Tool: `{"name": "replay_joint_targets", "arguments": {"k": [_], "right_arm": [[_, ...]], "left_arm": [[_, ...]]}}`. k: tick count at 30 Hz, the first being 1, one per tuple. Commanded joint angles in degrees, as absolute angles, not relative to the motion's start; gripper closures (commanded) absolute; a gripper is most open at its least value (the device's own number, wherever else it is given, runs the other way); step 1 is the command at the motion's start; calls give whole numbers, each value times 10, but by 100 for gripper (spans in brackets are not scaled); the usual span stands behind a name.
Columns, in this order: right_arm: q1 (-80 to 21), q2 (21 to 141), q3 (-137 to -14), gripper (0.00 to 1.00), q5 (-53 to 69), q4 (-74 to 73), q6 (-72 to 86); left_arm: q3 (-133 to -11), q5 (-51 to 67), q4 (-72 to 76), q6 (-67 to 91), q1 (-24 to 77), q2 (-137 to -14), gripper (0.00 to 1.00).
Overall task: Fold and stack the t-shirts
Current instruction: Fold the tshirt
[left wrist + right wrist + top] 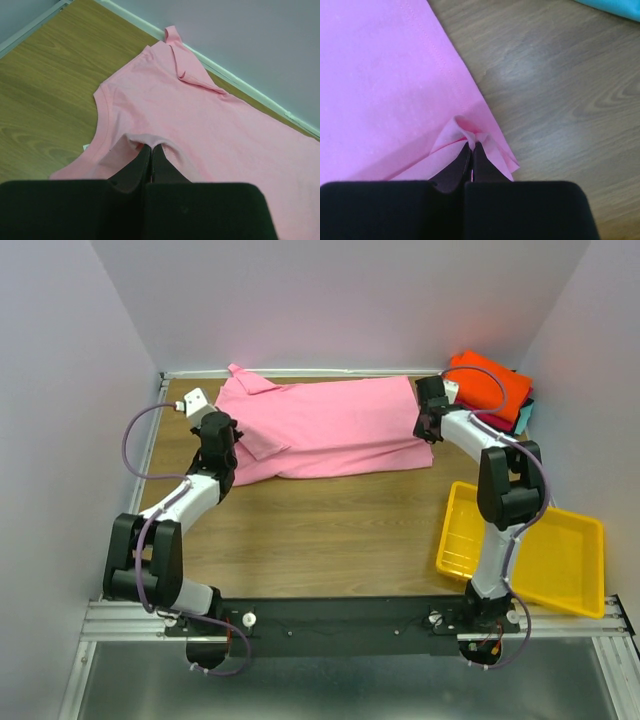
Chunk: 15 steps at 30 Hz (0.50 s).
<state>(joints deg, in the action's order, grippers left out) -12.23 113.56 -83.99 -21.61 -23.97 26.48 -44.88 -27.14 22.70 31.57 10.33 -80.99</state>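
A light pink t-shirt lies spread across the far half of the wooden table, collar end to the left. My left gripper is shut on the pink t-shirt near its collar, cloth pinched up between the black fingertips. My right gripper is shut on the hem corner of the same pink t-shirt, a small fold of cloth bunched at its fingertips. More t-shirts sit in a pile at the far right corner, orange on top, dark and teal edges below.
A yellow plastic tray rests at the right, partly over the table edge. A small white tag lies at the far left. White walls close in the table at the back and sides. A teal cloth edge shows beyond the right gripper.
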Motion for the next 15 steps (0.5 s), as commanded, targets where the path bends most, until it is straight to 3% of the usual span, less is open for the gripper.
{"name": "replay_joint_targets", "arguments": {"k": [1, 4, 6, 7, 8, 9, 11, 13, 15], "right_arm": [[-117, 1161, -874, 98, -216, -243, 251], [-116, 1170, -890, 97, -209, -243, 250], [-117, 1171, -898, 87, -198, -242, 249], [-116, 1171, -903, 80, -193, -242, 246], [-117, 1169, -910, 59, -181, -242, 243], [-117, 1167, -911, 48, -175, -242, 241], [-117, 1155, -910, 24, -165, -236, 241], [-118, 1142, -897, 18, -148, -225, 239], [-120, 1115, -870, 16, -128, -203, 237]], "left_arm": [[-482, -260, 241, 301, 94, -844, 100], [-504, -258, 232, 300, 87, -867, 100], [-523, -256, 219, 294, 81, -878, 97], [-531, -255, 212, 291, 78, -885, 81], [-538, -257, 192, 291, 76, -886, 54], [-541, -271, 184, 288, 76, -885, 25], [-539, -286, 170, 287, 74, -868, 11], [-520, -297, 164, 289, 73, -840, 4], [-498, -294, 155, 293, 73, -823, 4]]}}
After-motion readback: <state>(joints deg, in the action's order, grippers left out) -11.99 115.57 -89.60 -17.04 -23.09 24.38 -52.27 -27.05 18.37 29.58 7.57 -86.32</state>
